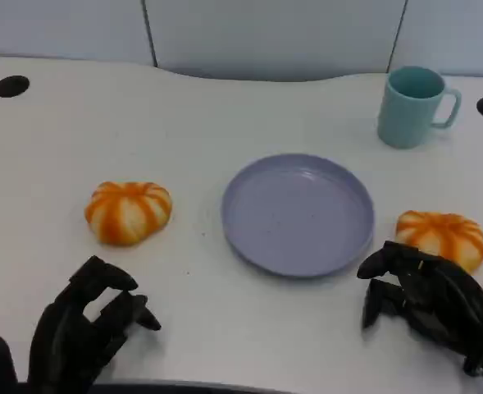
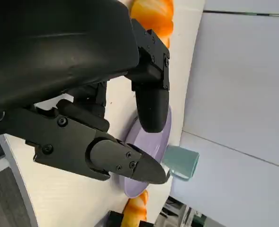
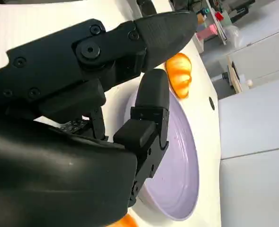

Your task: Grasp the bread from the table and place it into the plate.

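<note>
i've got both black hands, left hand and right hand, empty with fingers slightly apart, one orange striped bread roll left of the round lavender plate, another roll just behind my right hand.

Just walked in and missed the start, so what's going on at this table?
A humanoid robot is set to put bread on the purple plate, which lies bare. Two orange striped buns sit on the table: the left bun and the right bun. The right hand hovers nearly closed just in front of the right bun; the left hand is nearly closed, holding nothing. A teal mug stands behind.
</note>
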`<state>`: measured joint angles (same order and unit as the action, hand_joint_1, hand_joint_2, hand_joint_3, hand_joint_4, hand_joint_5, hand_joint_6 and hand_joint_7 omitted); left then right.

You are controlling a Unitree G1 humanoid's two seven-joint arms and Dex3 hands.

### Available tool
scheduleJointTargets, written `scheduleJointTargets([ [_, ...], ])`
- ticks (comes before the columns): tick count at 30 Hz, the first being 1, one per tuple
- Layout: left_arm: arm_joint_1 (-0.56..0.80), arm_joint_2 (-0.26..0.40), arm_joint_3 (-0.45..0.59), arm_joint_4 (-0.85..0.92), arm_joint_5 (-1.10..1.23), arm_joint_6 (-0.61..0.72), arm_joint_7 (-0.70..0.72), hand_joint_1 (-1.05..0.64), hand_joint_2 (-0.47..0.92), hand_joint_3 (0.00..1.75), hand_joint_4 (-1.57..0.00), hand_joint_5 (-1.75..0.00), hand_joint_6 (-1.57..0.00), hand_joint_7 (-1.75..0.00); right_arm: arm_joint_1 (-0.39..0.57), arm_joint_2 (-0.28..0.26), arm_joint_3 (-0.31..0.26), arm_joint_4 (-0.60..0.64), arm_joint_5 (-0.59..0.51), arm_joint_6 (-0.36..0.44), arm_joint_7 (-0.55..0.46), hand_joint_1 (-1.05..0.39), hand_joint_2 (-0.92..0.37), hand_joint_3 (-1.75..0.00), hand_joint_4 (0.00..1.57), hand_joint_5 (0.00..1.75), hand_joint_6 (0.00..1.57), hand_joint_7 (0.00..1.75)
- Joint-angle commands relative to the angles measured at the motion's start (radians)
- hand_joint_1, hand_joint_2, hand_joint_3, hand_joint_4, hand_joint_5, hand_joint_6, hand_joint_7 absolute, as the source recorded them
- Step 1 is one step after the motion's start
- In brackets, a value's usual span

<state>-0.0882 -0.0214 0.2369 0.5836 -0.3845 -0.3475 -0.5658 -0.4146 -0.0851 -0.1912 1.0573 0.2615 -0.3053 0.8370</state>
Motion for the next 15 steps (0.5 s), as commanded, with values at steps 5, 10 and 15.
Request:
scheduleJointTargets([
  [5, -0.004, 0.065, -0.026, -0.075, 0.098, -0.144, 0.026, -0.57, 0.92, 0.08, -0.46, -1.75, -0.28, -1.58, 0.04, -0.001, 0.008, 0.019, -0.011, 0.022, -0.016, -0.51, -0.92, -0.11, 0.58, 1.6, 0.71, 1.06],
  [10, -0.023, 0.113, -0.057, -0.116, 0.208, -0.2, 0.094, -0.52, 0.92, 0.06, -0.35, -1.67, -0.3, -1.39, 0.045, -0.001, 0.013, 0.001, -0.013, 0.033, -0.021, -0.51, -0.92, -0.11, 0.59, 1.6, 0.73, 1.06],
  [15, -0.045, 0.192, -0.101, -0.181, 0.391, -0.207, 0.2, -0.57, 0.92, 0.03, -0.18, -1.57, -0.27, -1.09, 0.047, 0.002, 0.015, 0.0, -0.014, 0.036, -0.021, -0.52, -0.92, -0.1, 0.6, 1.61, 0.73, 1.07],
])
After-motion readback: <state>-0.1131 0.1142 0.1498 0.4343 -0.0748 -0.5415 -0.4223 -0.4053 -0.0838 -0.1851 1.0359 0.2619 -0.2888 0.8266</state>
